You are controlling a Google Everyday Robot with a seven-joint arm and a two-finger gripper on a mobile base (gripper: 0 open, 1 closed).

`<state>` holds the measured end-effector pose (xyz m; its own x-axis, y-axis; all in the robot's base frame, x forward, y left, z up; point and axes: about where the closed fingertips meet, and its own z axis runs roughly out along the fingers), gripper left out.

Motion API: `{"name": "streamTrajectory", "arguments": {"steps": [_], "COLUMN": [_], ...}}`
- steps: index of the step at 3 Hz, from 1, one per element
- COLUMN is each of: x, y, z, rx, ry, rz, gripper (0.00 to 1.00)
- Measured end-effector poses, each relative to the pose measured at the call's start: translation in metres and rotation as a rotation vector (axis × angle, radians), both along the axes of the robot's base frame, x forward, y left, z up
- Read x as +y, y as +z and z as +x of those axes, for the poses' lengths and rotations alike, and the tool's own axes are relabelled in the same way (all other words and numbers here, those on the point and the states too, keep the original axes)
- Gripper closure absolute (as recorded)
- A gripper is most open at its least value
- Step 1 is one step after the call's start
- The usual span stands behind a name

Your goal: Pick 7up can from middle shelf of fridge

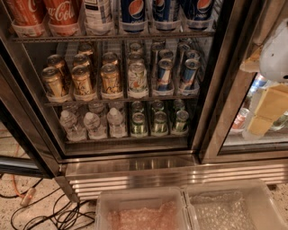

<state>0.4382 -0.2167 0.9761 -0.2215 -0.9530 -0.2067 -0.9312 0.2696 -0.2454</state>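
The fridge [216, 90] stands in front with its left section open to view. On the middle shelf [121, 99], the 7up can [137, 80], whitish with green lettering, stands at the front of the fourth row from the left. More whitish cans line up behind it. Gold-brown cans [82, 81] fill the rows to its left and blue cans [164, 74] the rows to its right. My gripper [266, 112], beige under a white wrist, hangs at the right edge of the view. It is in front of the fridge's right section, well right of the can and outside the shelf.
Coca-Cola [63, 15] and Pepsi cans [133, 11] fill the rack above. Water bottles [92, 123] and green cans [158, 121] fill the rack below. The ribbed steel base [180, 175] is under them. Two clear plastic bins [139, 209] sit on the floor in front, with cables [54, 211] at the left.
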Motion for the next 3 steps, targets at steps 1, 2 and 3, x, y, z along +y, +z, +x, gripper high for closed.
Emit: {"name": "streamTrajectory", "arguments": {"steps": [1, 2, 3], "x": [0.0, 0.02, 0.02], "y": [0.0, -0.014, -0.014], "z": [0.0, -0.004, -0.004], "rx": [0.0, 0.078, 0.078], "ry": [0.0, 0.075, 0.075], "rz": [0.0, -0.021, -0.021], "gripper": [0.0, 0.0, 0.0]}}
